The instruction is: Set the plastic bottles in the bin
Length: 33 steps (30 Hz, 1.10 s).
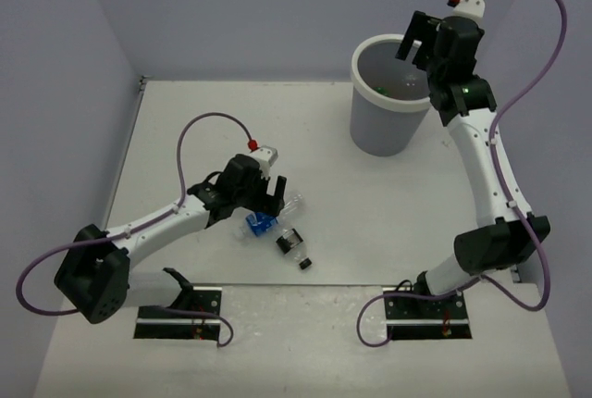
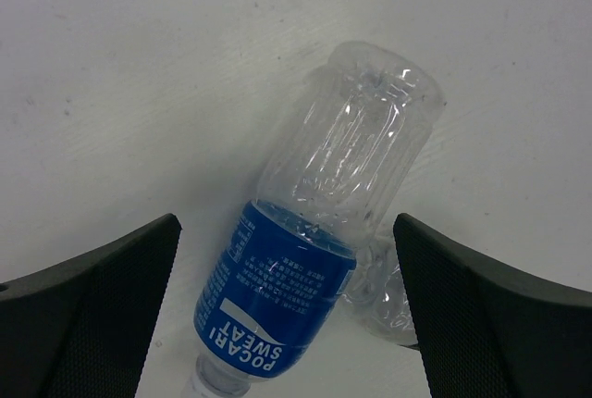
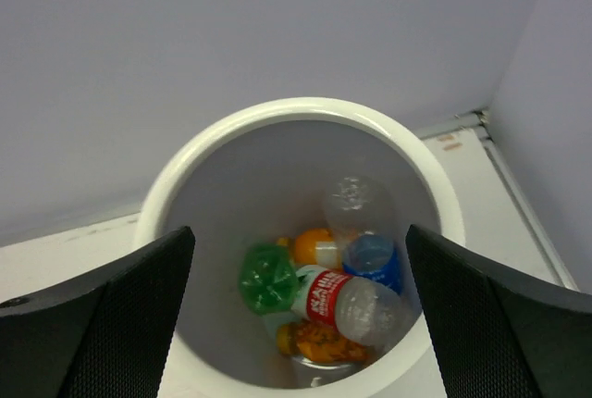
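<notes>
A clear bottle with a blue label (image 2: pixel 277 296) lies on its side on the white table. My left gripper (image 2: pixel 287 227) is open just above it, one finger on each side, not touching. In the top view this gripper (image 1: pixel 271 204) is over the bottle (image 1: pixel 262 225), and a dark-labelled bottle (image 1: pixel 292 244) lies just to its right. The bin (image 1: pixel 387 130) stands at the back right. My right gripper (image 1: pixel 418 54) hangs open and empty above it. The right wrist view looks into the bin (image 3: pixel 296 111): a green bottle (image 3: pixel 268 278), a red-labelled one (image 3: pixel 347 301), a blue-labelled one (image 3: pixel 375 264) and two orange ones (image 3: pixel 314 245).
A second piece of clear plastic (image 2: pixel 384 301) lies against the blue-labelled bottle near my right finger. Grey walls close the table at the back and left. A table seam runs along the front near the arm bases (image 1: pixel 305 285).
</notes>
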### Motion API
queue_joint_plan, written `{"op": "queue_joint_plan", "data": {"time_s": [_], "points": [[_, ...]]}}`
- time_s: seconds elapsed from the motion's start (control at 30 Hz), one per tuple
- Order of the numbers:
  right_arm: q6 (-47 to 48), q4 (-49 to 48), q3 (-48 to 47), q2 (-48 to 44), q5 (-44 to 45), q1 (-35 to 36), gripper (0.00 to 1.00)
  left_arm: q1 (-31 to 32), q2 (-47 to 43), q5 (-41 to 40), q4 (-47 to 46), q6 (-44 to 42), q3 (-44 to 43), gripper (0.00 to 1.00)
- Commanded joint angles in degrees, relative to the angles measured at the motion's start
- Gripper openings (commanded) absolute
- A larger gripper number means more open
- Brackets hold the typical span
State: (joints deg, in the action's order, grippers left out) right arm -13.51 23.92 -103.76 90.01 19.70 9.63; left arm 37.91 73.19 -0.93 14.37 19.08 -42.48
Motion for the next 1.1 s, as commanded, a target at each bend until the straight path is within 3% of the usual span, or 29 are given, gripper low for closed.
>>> {"op": "queue_joint_plan", "data": {"time_s": [0.0, 0.17, 0.53, 0.8, 0.9, 1.07], "points": [[-2.7, -0.1, 8.8, -9.9, -15.6, 0.0, 0.99, 0.1, 3.7, 2.6, -3.1, -3.0, 0.1, 1.00], [-5.0, -3.5, 20.3, -17.3, -22.7, 0.0, 0.99, 0.1, 7.4, 1.3, -2.5, -3.9, -0.7, 0.92], [-8.8, -7.4, 37.1, -30.5, -30.2, 0.0, 0.99, 0.1, 14.3, -1.9, -2.8, -4.7, -4.1, 0.40], [-9.1, -9.6, 41.6, -31.3, -44.4, 0.1, 0.99, 0.0, 10.7, -7.7, -0.5, -8.5, -16.2, 0.28], [-9.3, -11.3, 42.0, -30.0, -52.9, 1.0, 0.99, 0.0, 8.5, -2.8, -2.5, -10.6, -20.5, 0.25], [-9.9, -14.4, 42.3, -27.5, -53.2, 5.7, 0.99, 0.0, 5.5, 9.3, -7.2, -11.3, -23.3, 0.22]]}}
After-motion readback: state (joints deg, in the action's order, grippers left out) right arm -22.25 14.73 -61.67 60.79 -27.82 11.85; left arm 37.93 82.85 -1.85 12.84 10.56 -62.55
